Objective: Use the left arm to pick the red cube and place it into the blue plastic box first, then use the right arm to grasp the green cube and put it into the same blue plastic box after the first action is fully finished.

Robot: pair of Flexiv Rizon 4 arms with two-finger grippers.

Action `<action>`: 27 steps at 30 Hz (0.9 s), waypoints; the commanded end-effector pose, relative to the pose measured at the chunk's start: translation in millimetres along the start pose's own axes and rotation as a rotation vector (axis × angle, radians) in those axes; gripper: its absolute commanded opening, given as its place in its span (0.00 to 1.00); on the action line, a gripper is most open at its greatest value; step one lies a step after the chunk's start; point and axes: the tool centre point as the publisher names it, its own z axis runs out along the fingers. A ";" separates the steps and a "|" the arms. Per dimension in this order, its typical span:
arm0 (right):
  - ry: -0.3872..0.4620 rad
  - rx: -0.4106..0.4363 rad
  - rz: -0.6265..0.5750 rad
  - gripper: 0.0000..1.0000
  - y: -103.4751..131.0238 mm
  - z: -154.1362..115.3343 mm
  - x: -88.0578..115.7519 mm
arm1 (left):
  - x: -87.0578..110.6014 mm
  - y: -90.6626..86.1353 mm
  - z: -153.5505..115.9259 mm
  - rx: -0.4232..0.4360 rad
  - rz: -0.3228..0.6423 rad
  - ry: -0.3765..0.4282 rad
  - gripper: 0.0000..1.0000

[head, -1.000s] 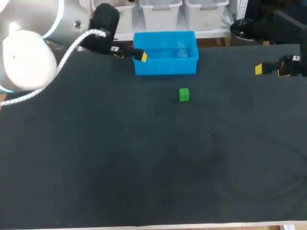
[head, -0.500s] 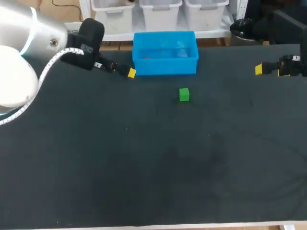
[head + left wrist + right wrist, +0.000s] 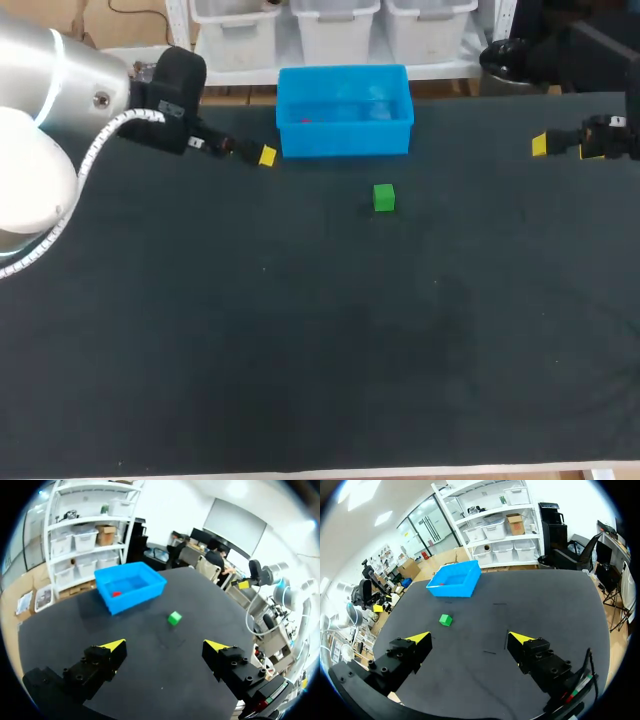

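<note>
The red cube lies inside the blue plastic box at the table's far edge; in the left wrist view the red cube shows on the floor of the blue box. The green cube sits on the black mat just in front of the box, also visible as the green cube and the green cube. My left gripper hovers open and empty just left of the box, seen as the left gripper. My right gripper hangs open at the far right, far from the cube, seen as the right gripper.
The black mat covers the whole table. Its front edge runs along the near side. The blue box stands at the far edge, well to the left of the right gripper.
My left gripper has drawn back leftward from over the box's left rim to a spot beside the box. The red cube stays in the box. The right arm has not moved.
</note>
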 end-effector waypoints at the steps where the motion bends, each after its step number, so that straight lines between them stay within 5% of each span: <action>1: 0.001 0.000 0.000 1.00 -0.1 0.2 -0.3 | 1.3 1.0 -0.1 0.005 0.001 -0.007 1.00; 10: 0.001 0.000 0.000 1.00 -0.1 0.2 -0.3 | 1.3 1.0 -0.1 0.005 0.001 -0.007 1.00; 14: 0.015 0.032 0.025 1.00 -3.0 -9.9 15.5 | 1.3 1.0 -0.1 0.005 0.001 -0.007 1.00; 27: 0.147 0.124 -0.013 1.00 49.6 21.5 11.4 | 1.3 1.0 -0.1 0.005 0.001 -0.007 1.00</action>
